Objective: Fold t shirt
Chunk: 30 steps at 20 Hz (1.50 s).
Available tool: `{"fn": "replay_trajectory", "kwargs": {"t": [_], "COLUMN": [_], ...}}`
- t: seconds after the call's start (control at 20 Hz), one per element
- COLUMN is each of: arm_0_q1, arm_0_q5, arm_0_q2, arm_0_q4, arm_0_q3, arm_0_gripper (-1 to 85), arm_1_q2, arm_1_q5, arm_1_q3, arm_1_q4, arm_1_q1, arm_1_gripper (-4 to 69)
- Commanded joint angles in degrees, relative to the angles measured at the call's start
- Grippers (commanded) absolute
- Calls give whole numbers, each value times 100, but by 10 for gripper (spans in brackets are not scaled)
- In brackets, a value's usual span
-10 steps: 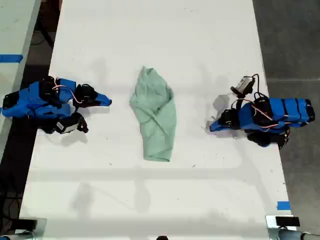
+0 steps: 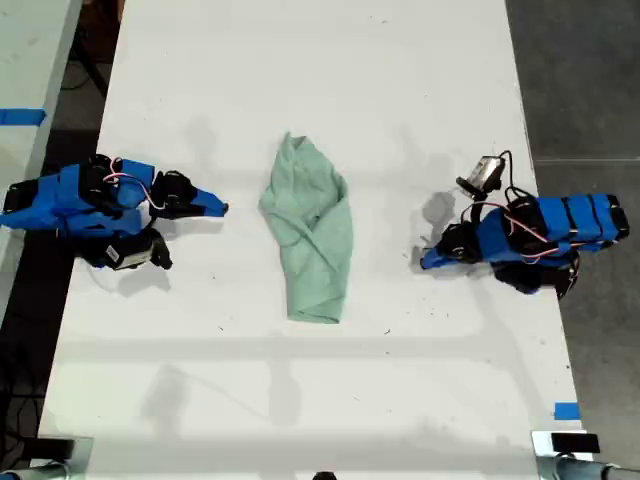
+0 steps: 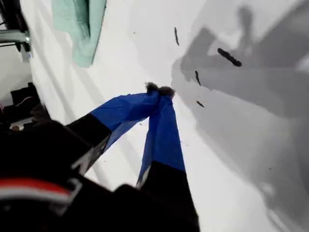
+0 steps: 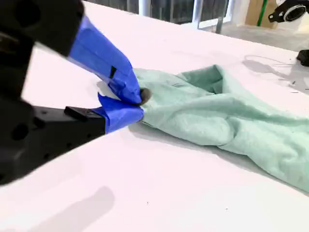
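The t shirt (image 2: 310, 235) is a pale mint-green bundle lying lengthwise on the middle of the white table, wrinkled and folded over itself. My second gripper (image 2: 222, 208) is on the exterior view's left, pointing at the shirt's upper half. It is shut and empty, a short gap from the cloth. In the second wrist view its blue tips (image 4: 137, 104) sit just in front of the t shirt (image 4: 217, 111). My first gripper (image 2: 425, 262) is on the exterior view's right, shut and empty, resting low on the table. In its wrist view the closed tips (image 3: 159, 90) are far from the shirt's end (image 3: 79, 24).
The white table (image 2: 300, 60) carries small dark marks (image 3: 228, 56) near my first gripper. A blue tape patch (image 2: 566, 410) sits at the exterior view's lower right. Dark floor borders the table on both sides, and a second table (image 2: 30, 60) stands at the exterior view's left.
My second gripper has edged slightly toward the shirt. My first arm has shifted a little. The shirt has not moved.
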Motion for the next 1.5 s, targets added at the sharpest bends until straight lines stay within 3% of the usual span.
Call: {"fn": "replay_trajectory", "kwargs": {"t": [0.0, 0.1, 0.2, 0.35, 0.45, 0.75, 0.85, 1.0, 1.05, 1.1, 1.35, 1.45], "arm_0_q1": [809, 1512, 2065, 2479, 2452, 2118, 2101, 2285, 2312, 2347, 3340, 3656], "arm_0_q5": [-580, -993, -1020, -773, -782, -1125, -958, -650, -633, -624, -809, -1002], "arm_0_q2": [-3146, -5502, -7717, -10072, -10969, -12340, -12612, -13052, -13184, -13280, -13324, -13192], "arm_0_q4": [-844, -1213, -1292, -1055, -650, -659, -738, -738, -721, -686, -316, 422], "arm_0_q3": [-1925, -3568, -5344, -7646, -8455, -8947, -9079, -9650, -9809, -9914, -10345, -11039], "arm_0_gripper": [-2, 103, 148, 176, 198, 175, -2, -2, -2, -2, -2, -2], "arm_1_q2": [-1934, -4245, -6504, -9123, -10292, -11900, -12015, -12287, -12533, -12744, -12841, -12814], "arm_1_q5": [229, 167, 141, -316, -606, -1020, -1011, -1011, -1046, -1046, -519, -439], "arm_1_q3": [-1257, -2461, -3964, -6346, -7453, -9211, -9413, -9668, -9879, -10055, -10503, -11514], "arm_1_q4": [-914, -1837, -2013, -1266, -879, -756, -729, -905, -896, -791, -360, 483], "arm_1_q1": [-123, -466, -633, -729, -677, -554, -519, -510, -510, -536, -1512, -1811], "arm_1_gripper": [-18, -21, -19, 215, 248, 251, 252, 253, 115, 22, 22, 22]}}
